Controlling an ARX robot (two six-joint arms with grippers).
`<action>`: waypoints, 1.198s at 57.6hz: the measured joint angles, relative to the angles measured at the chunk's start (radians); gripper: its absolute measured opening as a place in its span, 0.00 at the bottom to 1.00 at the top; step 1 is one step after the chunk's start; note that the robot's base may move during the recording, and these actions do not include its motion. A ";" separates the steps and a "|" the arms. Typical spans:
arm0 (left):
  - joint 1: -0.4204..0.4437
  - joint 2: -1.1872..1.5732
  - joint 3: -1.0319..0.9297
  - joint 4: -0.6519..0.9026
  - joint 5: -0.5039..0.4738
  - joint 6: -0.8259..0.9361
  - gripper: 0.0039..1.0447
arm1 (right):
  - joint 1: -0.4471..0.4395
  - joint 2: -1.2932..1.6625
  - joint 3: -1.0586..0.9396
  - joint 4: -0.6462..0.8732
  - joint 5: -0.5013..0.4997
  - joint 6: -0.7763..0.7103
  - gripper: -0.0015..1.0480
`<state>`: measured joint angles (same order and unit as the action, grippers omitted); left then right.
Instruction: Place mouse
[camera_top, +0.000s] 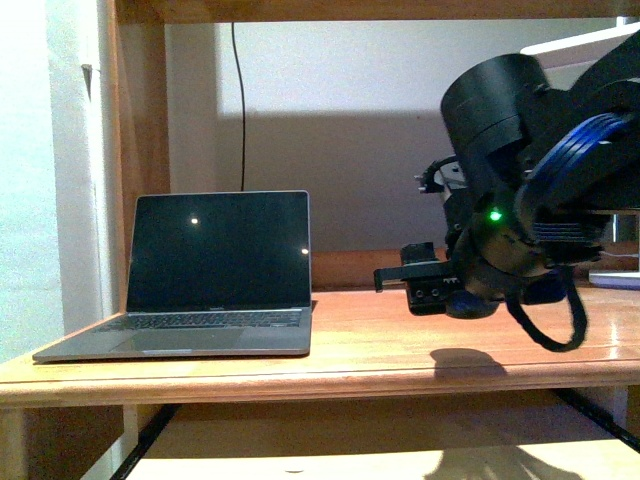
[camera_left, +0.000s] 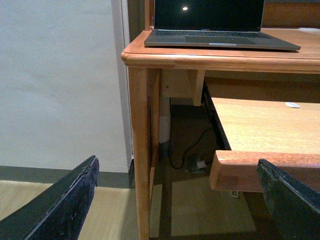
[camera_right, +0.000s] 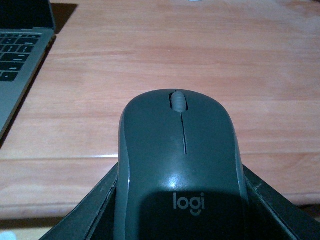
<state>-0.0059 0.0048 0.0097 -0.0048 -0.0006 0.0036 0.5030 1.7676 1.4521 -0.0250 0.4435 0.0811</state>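
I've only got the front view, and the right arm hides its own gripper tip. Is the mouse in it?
Observer: Yes. The right wrist view shows the mouse held in the right gripper, a finger on each side of it.
Operator: What lies ahead of it?
Observer: Bare desk. The laptop shows only a keyboard corner, apart from the mouse.
Operator: And the left gripper?
Observer: The left gripper is open and empty, low beside the desk leg, facing a pull-out shelf.
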 joint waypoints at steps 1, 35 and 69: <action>0.000 0.000 0.000 0.000 0.000 0.000 0.93 | 0.002 0.010 0.012 -0.004 0.004 -0.002 0.53; 0.000 0.000 0.000 0.000 0.000 0.000 0.93 | 0.030 0.360 0.432 -0.108 0.082 -0.076 0.53; 0.000 0.000 0.000 0.000 0.000 0.000 0.93 | 0.047 0.476 0.518 -0.054 0.047 -0.055 0.89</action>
<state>-0.0059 0.0048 0.0097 -0.0048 -0.0002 0.0036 0.5503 2.2440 1.9701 -0.0792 0.4908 0.0257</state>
